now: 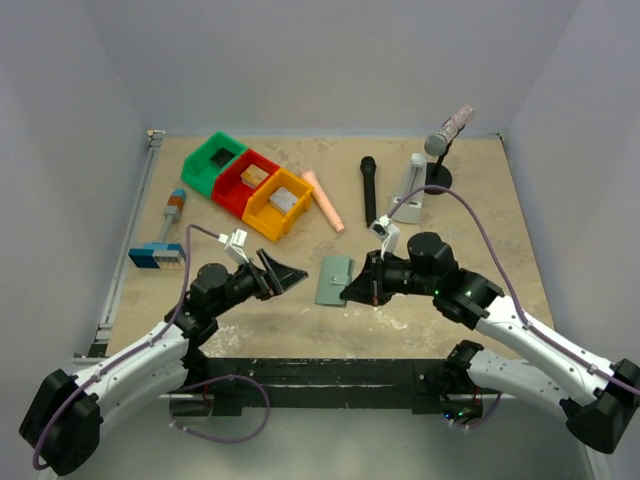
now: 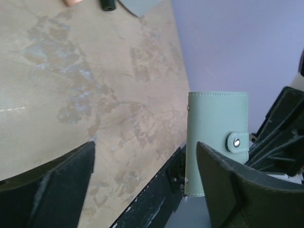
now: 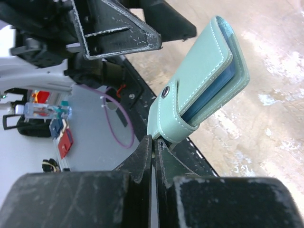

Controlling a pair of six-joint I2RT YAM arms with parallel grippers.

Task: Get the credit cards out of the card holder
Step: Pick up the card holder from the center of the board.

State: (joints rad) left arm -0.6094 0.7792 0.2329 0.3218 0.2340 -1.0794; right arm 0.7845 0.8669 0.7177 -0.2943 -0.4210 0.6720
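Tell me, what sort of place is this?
Most likely a robotics lab test booth: plain white walls close in a table, two robot arms are bolted at its near edge, and unrelated props such as coloured bins and a black microphone lie around.

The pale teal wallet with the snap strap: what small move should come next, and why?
Probably the open left gripper should ease toward the pale teal soft bifold card holder and close on its free edge. The shut right gripper seems to hold the holder up by one edge, the strap is still fastened, and no card is out.
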